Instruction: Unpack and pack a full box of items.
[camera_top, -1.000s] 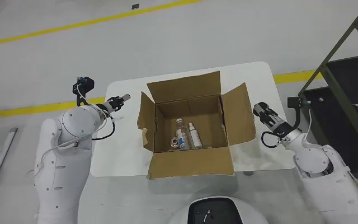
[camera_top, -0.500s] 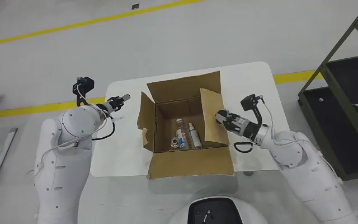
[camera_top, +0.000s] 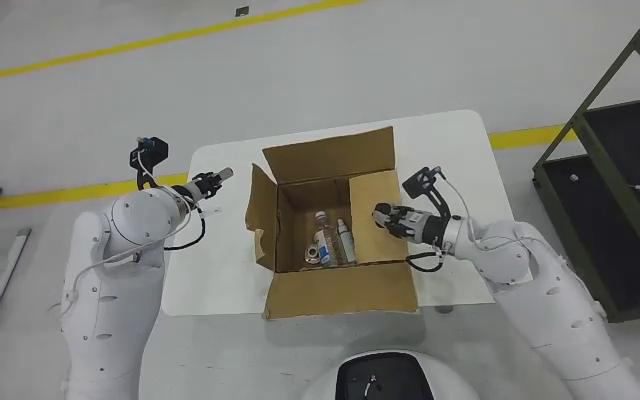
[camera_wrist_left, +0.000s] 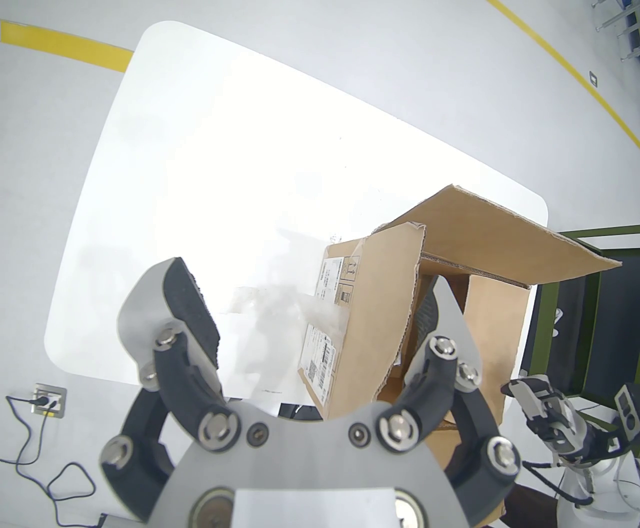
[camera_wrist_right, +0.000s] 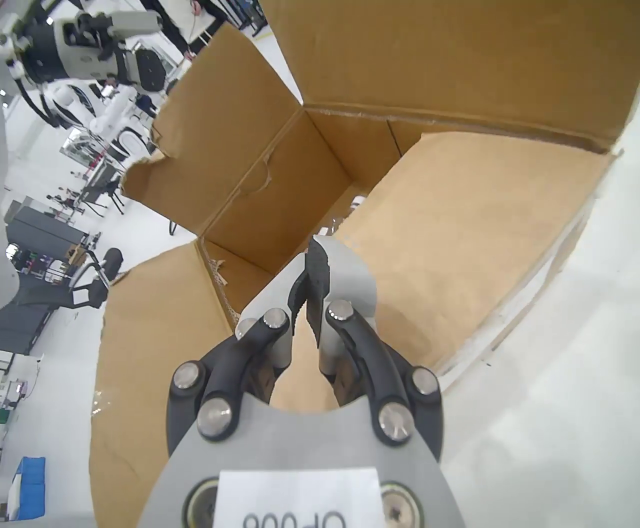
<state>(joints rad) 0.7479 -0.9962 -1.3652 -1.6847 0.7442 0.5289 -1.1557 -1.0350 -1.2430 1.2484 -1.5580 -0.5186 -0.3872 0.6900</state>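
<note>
The cardboard box (camera_top: 340, 288) is set in the middle of the white table (camera_top: 215, 270), with small bottles (camera_top: 326, 242) lying inside. The right gripper (camera_top: 384, 218), jaws pressed together, is held at the inward-folded right flap (camera_top: 368, 240). The left gripper (camera_top: 224, 175) is held spread wide beside the left flap (camera_top: 262, 215).

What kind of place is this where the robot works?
Probably a robot test hall or workshop, not a home: a yellow line painted on the grey floor, a green metal rack beside the white table, and equipment stands in the large open room behind.
</note>
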